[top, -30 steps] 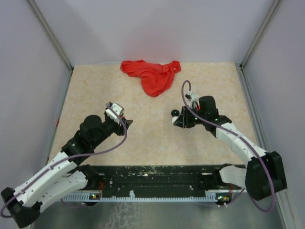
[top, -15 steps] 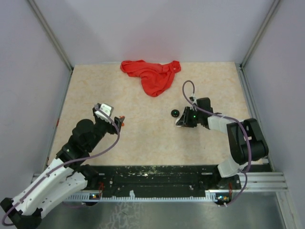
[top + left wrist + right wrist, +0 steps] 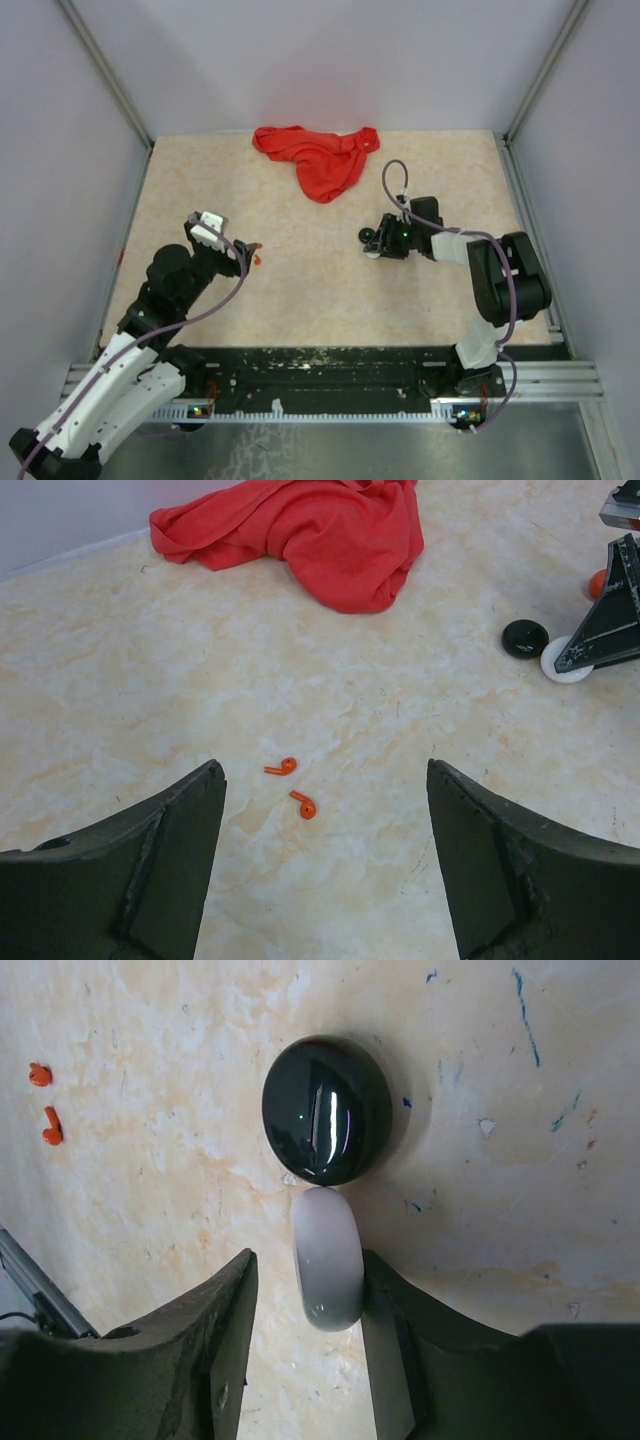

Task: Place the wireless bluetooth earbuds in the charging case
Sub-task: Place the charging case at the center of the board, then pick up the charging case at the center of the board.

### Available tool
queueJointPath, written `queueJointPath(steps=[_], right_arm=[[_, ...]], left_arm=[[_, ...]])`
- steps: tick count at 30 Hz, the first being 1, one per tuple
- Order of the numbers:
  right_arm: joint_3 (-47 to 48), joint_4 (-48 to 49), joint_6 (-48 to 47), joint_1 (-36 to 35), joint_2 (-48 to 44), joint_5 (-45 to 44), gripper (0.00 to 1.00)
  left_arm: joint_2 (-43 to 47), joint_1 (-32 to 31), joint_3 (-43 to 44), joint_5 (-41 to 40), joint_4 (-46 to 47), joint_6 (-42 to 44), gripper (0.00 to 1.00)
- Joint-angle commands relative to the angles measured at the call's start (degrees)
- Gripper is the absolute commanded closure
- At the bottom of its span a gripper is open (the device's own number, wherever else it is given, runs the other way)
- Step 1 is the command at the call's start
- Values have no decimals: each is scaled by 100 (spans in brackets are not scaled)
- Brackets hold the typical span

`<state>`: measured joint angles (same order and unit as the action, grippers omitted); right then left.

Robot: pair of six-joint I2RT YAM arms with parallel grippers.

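Observation:
Two tiny red earbuds (image 3: 283, 768) (image 3: 303, 805) lie loose on the table, between and just ahead of my left gripper (image 3: 322, 780), which is wide open and empty. They also show in the top view (image 3: 256, 252) and the right wrist view (image 3: 52, 1127). My right gripper (image 3: 310, 1270) is open around a white round case (image 3: 327, 1257) standing on its edge. The case touches the right finger, with a gap to the left finger. A black round case (image 3: 327, 1110) lies flat just beyond it, touching it. No black or white earbuds are in view.
A crumpled red cloth (image 3: 322, 160) lies at the back middle of the table. A small red round thing (image 3: 597, 583) shows partly behind the right gripper. Walls close in the table on the left, right and back.
My left gripper has drawn back toward the near left, leaving the red earbuds on the table. My right arm has folded in and its wrist has turned by the cases.

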<state>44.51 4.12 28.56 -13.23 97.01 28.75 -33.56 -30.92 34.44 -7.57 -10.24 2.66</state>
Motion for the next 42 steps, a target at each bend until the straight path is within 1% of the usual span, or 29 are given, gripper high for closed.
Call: queueJointPath(steps=[1,5,7,8,16,19,23,26,31,36,42], right_arm=[[149,-261,-164,123,-85,-356,53],[200,-675,-379,128,-469,-752,47],[278,-943,-516,128,-656,-990,44],[343,-1084,-595,129,-720,-1116,42],[890,-1877,-1103,142,-1055,-2518,37],[1186,-2085,-1326,150,-972,-3099,35],[1476,-2144,-1481,240,-772,-3738,32],[1670,-2091,-1511,331,-544,-3850,31],[2055,-2108,-1510,385,140,-3710,31],[2228,-2131,-1520,412,485,-3767,31],[2282,-2165,-1553,429,673,-3739,32]], left_arm=[[132,96,-74,156,175,-81,15],[184,140,-88,118,148,-102,13],[183,173,-86,123,137,-119,7],[183,191,-80,133,132,-143,1],[261,358,-103,194,107,-268,0],[253,443,-104,187,101,-373,0],[295,622,-71,-24,86,-800,0],[270,830,-18,110,27,-1069,0],[79,1304,89,690,-79,-1276,0],[-27,1653,40,1344,18,-1389,0],[-36,1857,-31,1815,156,-1442,1]])
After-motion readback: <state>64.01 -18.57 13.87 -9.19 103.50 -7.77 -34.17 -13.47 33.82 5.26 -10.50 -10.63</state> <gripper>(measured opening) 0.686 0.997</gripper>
